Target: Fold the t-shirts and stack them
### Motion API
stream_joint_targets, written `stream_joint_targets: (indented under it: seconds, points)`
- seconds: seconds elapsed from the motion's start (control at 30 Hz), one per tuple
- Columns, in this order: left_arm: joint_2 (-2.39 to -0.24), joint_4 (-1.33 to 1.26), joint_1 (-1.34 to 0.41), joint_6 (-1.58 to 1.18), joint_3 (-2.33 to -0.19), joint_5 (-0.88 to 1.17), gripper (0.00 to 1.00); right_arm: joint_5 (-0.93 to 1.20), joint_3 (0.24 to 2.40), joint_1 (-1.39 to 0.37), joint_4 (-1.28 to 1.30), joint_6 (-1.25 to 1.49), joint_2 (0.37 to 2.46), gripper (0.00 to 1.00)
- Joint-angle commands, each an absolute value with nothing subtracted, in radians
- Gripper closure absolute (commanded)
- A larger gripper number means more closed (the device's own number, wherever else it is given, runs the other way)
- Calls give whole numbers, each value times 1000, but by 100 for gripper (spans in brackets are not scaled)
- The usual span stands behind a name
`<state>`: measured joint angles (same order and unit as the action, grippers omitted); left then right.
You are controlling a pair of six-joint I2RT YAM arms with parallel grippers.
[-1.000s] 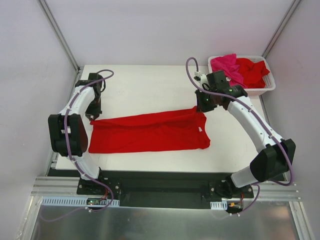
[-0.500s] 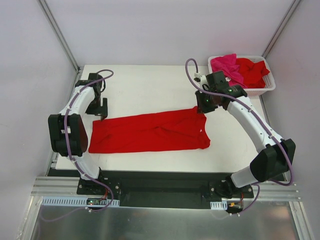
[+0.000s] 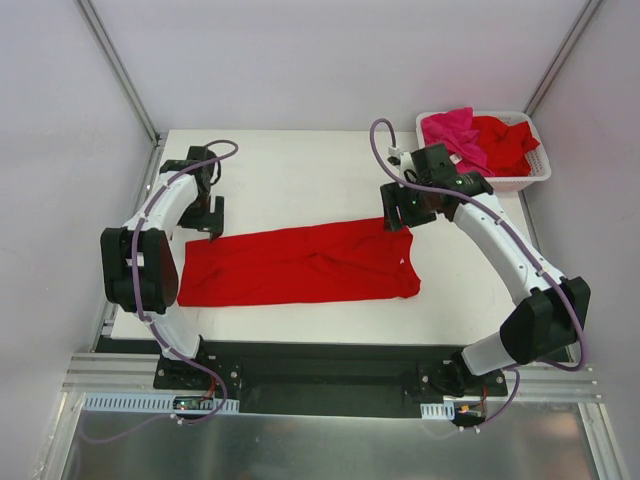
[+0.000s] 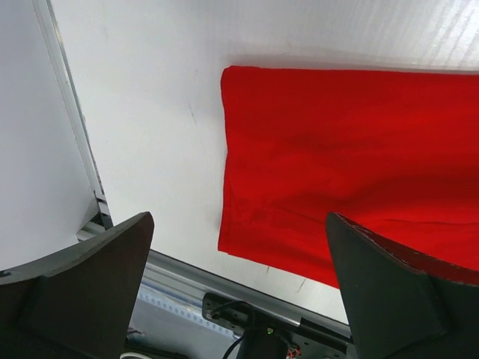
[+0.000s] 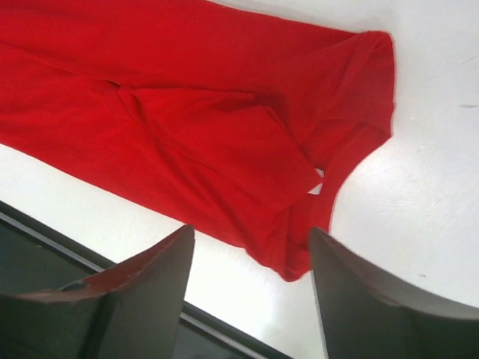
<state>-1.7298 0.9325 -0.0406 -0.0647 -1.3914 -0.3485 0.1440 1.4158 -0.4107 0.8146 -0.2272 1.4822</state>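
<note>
One red t-shirt (image 3: 300,265) lies flat across the table as a long band folded lengthwise, its neck end to the right. My left gripper (image 3: 210,222) hovers just past the shirt's far left corner, open and empty; the left wrist view shows the shirt (image 4: 352,172) lying below the wide-apart fingers (image 4: 82,292). My right gripper (image 3: 393,215) is above the far right corner, open, with nothing between its fingers (image 5: 374,299); under it lies the neck opening of the shirt (image 5: 187,127). More t-shirts, a magenta one (image 3: 455,130) and a red one (image 3: 505,140), are heaped in the basket.
The white slotted basket (image 3: 520,183) stands at the table's far right corner. Bare white table (image 3: 300,180) stretches behind the spread shirt. Frame posts and pale walls close in on both sides, and a metal rail runs along the near edge.
Both grippers have opened and let go of the shirt's far edge, which now lies flat. The left gripper shifted slightly right, the right gripper slightly left.
</note>
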Motion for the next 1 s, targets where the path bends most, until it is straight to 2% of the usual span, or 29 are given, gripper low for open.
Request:
stream_joint_targets:
  seconds: [0.0, 0.2, 0.33, 0.43, 0.47, 0.53, 0.57, 0.73, 0.83, 0.87, 0.97]
  points:
    - [-1732, 963, -75, -80, -1378, -324, 1, 175, 1381, -417, 788, -207, 1470, 29]
    - [-1772, 997, -221, -112, -1388, -299, 1, 176, 1332, -416, 750, -196, 1480, 13]
    - [-1766, 999, -291, -147, -1371, -269, 1, 158, 1299, -416, 689, -186, 1488, 12]
    - [-1741, 993, -299, -173, -1347, -206, 1, 158, 1284, -417, 654, -183, 1511, 25]
    - [-1723, 988, -299, -179, -1326, -184, 1, 160, 1281, -417, 631, -181, 1519, 36]
    - [-1700, 965, -299, -186, -1302, -161, 1, 173, 1278, -417, 588, -183, 1551, 45]
    - [-1681, 957, -299, -187, -1283, -150, 1, 178, 1278, -417, 577, -186, 1565, 54]
    - [-1637, 936, -299, -201, -1244, -81, 1, 190, 1331, -422, 558, -210, 1681, 55]
    - [-1620, 934, -299, -201, -1239, -71, 1, 212, 1359, -425, 549, -213, 1732, 53]
    - [-1615, 936, -299, -199, -1241, -71, 1, 212, 1368, -429, 548, -213, 1742, 49]
    - [-1597, 937, -299, -196, -1243, -69, 1, 215, 1376, -440, 538, -215, 1776, 48]
